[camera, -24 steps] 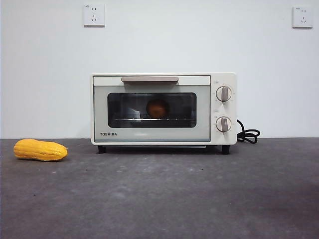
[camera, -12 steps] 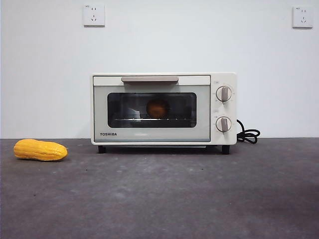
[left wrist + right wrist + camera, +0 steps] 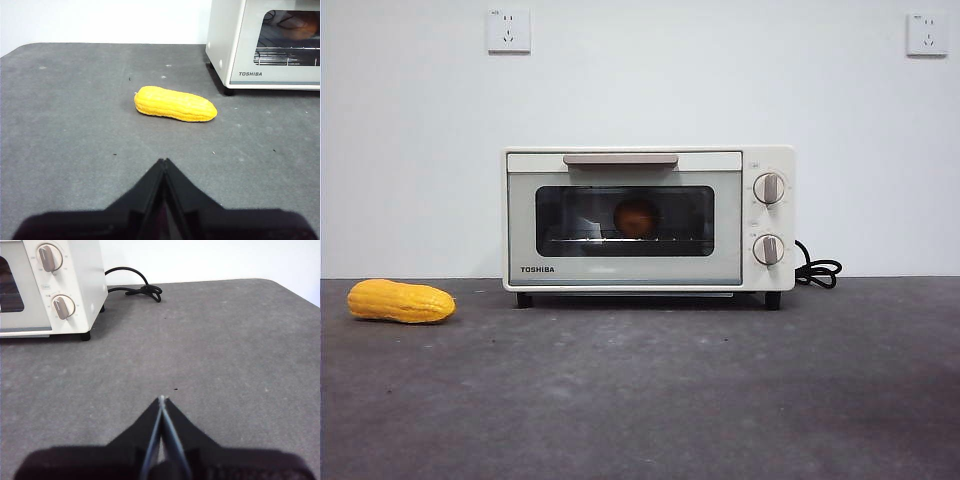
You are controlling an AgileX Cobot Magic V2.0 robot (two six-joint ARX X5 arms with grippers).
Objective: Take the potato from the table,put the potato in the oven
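The orange-brown potato point(image 3: 637, 217) sits on the rack inside the cream-white Toshiba oven point(image 3: 648, 218), seen through the glass of its closed door. The left wrist view catches the potato point(image 3: 303, 29) behind the window too. The oven stands at the back of the dark grey table point(image 3: 640, 400). My left gripper point(image 3: 164, 162) hovers shut and empty over the table, short of the corn and away from the oven point(image 3: 265, 42). My right gripper point(image 3: 161, 400) is shut and empty over bare table to the side of the oven point(image 3: 50, 285). Neither arm shows in the front view.
A yellow corn cob point(image 3: 400, 301) lies on the table left of the oven; the same corn cob point(image 3: 175, 103) is ahead of my left gripper. The oven's black cord point(image 3: 817, 270) coils at its right rear. Two wall sockets point(image 3: 509, 30) sit high on the white wall.
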